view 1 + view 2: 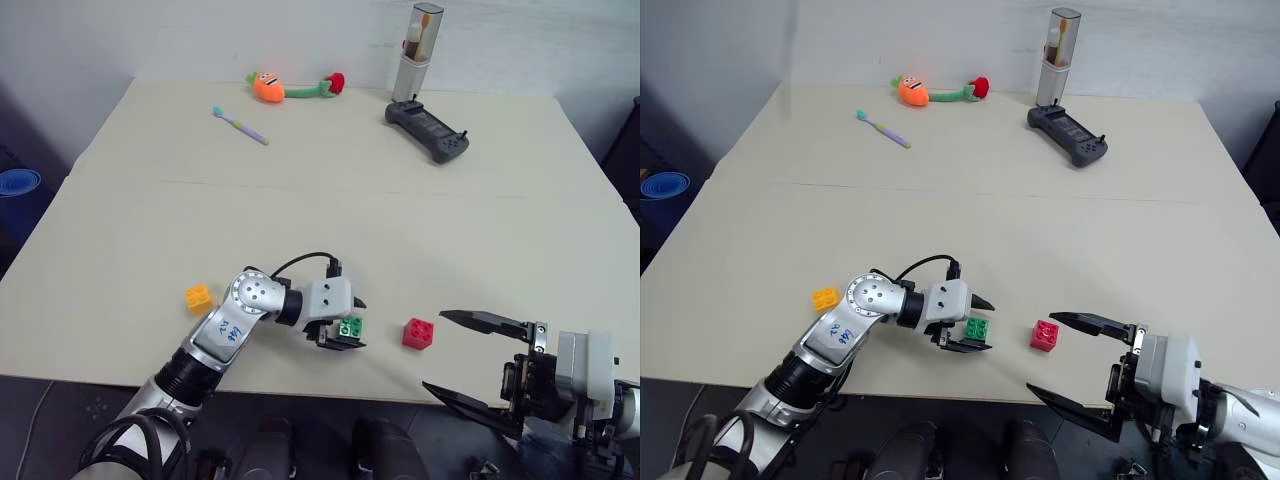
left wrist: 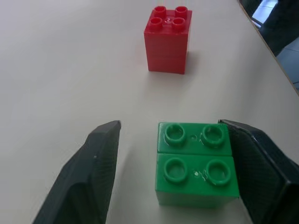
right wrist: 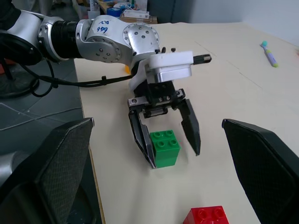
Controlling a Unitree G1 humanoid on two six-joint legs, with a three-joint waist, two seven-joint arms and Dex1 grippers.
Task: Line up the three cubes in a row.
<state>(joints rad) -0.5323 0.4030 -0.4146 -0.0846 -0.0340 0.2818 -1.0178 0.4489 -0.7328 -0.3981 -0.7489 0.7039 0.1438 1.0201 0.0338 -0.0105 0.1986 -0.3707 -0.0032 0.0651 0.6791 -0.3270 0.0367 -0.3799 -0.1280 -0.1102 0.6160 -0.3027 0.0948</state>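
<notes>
Green cube (image 2: 194, 161) on the beige counter (image 1: 320, 200), between the parted fingers of the left pincer (image 3: 164, 140).
Touching one finger, clear of the other, near the front edge. Red cube (image 1: 418, 333) just to its right; yellow-orange cube (image 1: 199, 297) well left, beyond the left arm. Right pincer (image 1: 455, 355) spread wide, empty, beside the red cube.

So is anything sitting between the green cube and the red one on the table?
Nothing visible does. The green cube stands between the open fingers of the left gripper, and only bare table lies between it and the red cube.
</notes>
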